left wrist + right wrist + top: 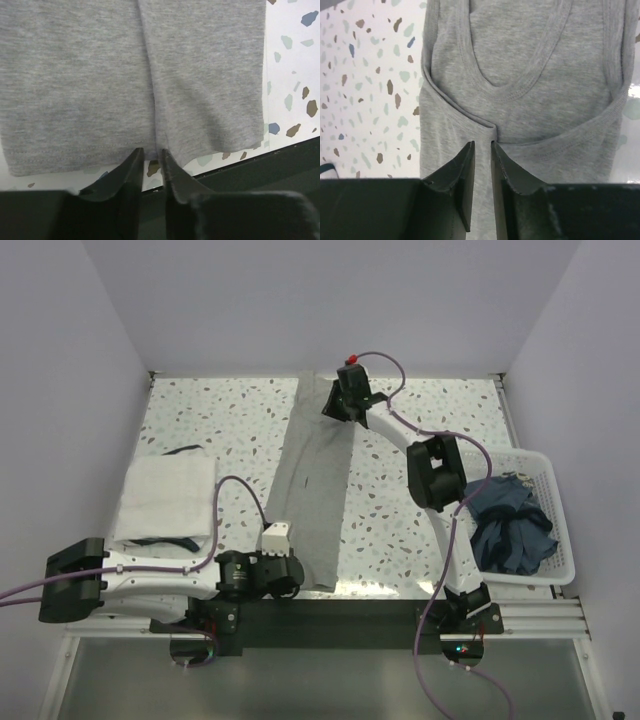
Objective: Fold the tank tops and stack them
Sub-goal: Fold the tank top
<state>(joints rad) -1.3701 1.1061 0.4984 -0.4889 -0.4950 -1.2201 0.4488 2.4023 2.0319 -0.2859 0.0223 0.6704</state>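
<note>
The light grey tank top (315,480) lies folded lengthwise into a long narrow strip down the middle of the table. My left gripper (292,583) is at its near hem. In the left wrist view the gripper (152,151) has its jaws nearly closed, just letting go of the hem (150,75) at the fold. My right gripper (333,410) is at the far end. In the right wrist view the gripper (483,144) has its jaws slightly apart and opening at a fold just below the scooped neck (520,75). The white tank top (165,498) lies folded at the left.
A white lattice basket (548,462) at the right edge holds dark blue garments (510,525). The right arm reaches over the table beside it. A black rail runs along the near edge (280,160). Speckled tabletop (220,420) surrounds the grey strip.
</note>
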